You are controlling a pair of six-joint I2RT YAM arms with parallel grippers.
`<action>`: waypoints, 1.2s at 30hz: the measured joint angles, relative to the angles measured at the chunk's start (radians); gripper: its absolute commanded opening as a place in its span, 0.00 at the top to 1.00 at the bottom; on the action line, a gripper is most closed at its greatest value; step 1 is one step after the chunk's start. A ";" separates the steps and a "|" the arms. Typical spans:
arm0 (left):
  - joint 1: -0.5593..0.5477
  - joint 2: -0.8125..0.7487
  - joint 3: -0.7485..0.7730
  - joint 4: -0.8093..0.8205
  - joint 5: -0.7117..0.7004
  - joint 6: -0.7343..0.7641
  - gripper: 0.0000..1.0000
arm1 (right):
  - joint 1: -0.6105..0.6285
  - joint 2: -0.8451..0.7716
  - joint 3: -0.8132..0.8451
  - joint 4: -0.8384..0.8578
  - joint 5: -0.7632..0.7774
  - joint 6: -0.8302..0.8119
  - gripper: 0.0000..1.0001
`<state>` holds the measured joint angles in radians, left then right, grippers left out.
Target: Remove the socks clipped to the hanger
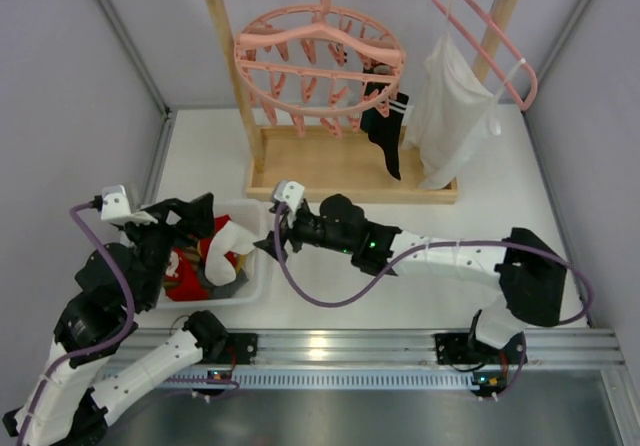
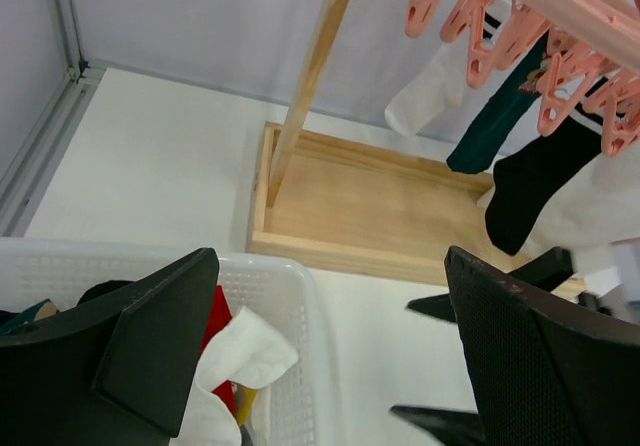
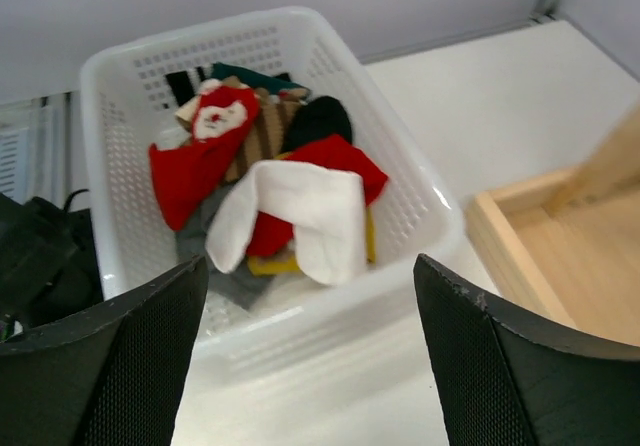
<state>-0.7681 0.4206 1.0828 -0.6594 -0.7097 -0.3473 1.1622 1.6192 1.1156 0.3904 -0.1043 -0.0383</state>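
Note:
The round pink hanger (image 1: 320, 66) hangs from the wooden rail. A black sock with white stripes (image 1: 385, 126) is clipped to its right side. The left wrist view shows a white sock (image 2: 430, 91), a dark teal sock (image 2: 495, 126) and a black sock (image 2: 535, 181) hanging from the clips. My right gripper (image 1: 268, 238) (image 3: 310, 266) is open and empty at the right rim of the white basket (image 1: 258, 284) (image 3: 200, 31). A white sock (image 3: 300, 216) lies on top of the red, yellow and dark socks inside. My left gripper (image 1: 200, 221) (image 2: 330, 261) stands wide open and empty over the basket's far edge.
The wooden rack's tray base (image 1: 340, 166) stands behind the basket. A large white garment (image 1: 450, 116) hangs on a pink triangular hanger (image 1: 495, 41) at the right. Grey walls close in the left, right and back. A metal rail (image 1: 400, 351) runs along the near edge.

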 measured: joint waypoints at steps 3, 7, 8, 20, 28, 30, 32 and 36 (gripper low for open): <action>0.000 0.000 -0.024 -0.001 0.018 0.007 0.02 | -0.042 -0.124 -0.108 -0.003 0.062 0.023 0.16; 0.000 0.001 -0.066 -0.008 0.032 0.009 0.02 | -0.151 -0.303 -0.243 -0.024 0.139 0.073 0.10; 0.000 0.002 -0.074 -0.008 0.036 0.009 0.02 | -0.179 -0.331 -0.261 -0.032 0.154 0.084 0.09; 0.000 0.036 -0.100 -0.008 0.071 0.011 0.02 | -0.586 -0.467 -0.398 -0.143 0.160 0.127 0.01; 0.000 0.068 -0.135 -0.008 0.128 0.013 0.02 | -0.812 -0.353 -0.389 -0.113 -0.036 0.127 0.02; 0.000 0.075 -0.142 -0.008 0.144 0.014 0.02 | -0.854 -0.272 -0.370 -0.094 -0.107 0.125 0.04; 0.000 0.077 -0.147 -0.009 0.154 0.014 0.02 | -0.883 -0.229 -0.354 -0.084 -0.137 0.121 0.06; 0.000 0.082 -0.150 -0.008 0.171 0.021 0.02 | -0.904 -0.124 -0.286 -0.058 -0.192 0.110 0.13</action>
<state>-0.7681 0.5022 0.9325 -0.6678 -0.5385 -0.3264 0.2581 1.4952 0.8291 0.3321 -0.2958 0.0719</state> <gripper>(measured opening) 0.984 0.899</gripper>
